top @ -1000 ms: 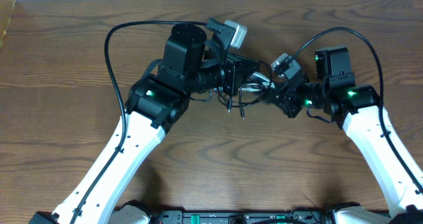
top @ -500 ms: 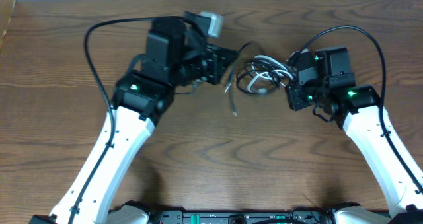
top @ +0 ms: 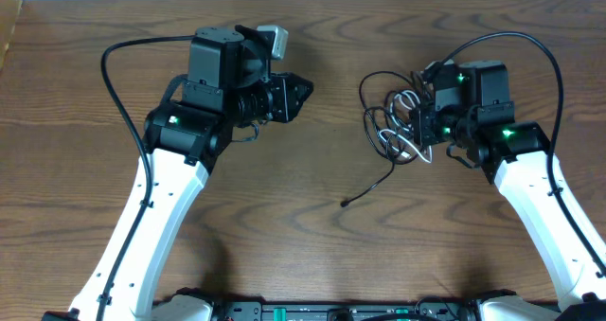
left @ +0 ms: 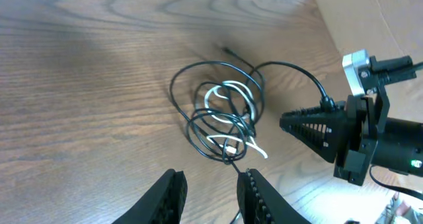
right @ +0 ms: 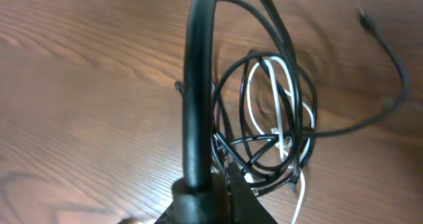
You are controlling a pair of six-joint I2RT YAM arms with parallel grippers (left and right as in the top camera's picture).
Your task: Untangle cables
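The wooden surface (top: 312,264) fills the overhead view, with the two white-and-black arms reaching in from 6 o'clock. The left arm (top: 161,198) bends up toward 11 o'clock and the right arm (top: 540,198) toward 2 o'clock.

From overhead the left fingers (top: 297,86) point toward 3 o'clock, well apart from the tangle. Only the left wrist view shows how they stand: parted, bare wood between them, gripping nothing.

The right fingers (right: 219,196) sit at the 3 o'clock edge of the tangle. From above I can't make out how they stand. The left wrist view shows them pressed together into a dark wedge, with a black cord arching from the wedge back to the coil. The right wrist view shows them clenched, with one black cord rising from them close past the lens, so it looks far thicker than the rest.

The cables (top: 396,127) lie at about 2 o'clock on the surface, bunched in a loose coil of overlapping black loops, right against the right fingers.

The white cord (left: 258,149) winds through the middle of the coil, one loose end poking out past the black loops.

One black tail leaves the coil toward 7 o'clock and ends in a small plug (top: 346,203) lying alone on the wood. The right wrist view catches only a cord end at its top corner.
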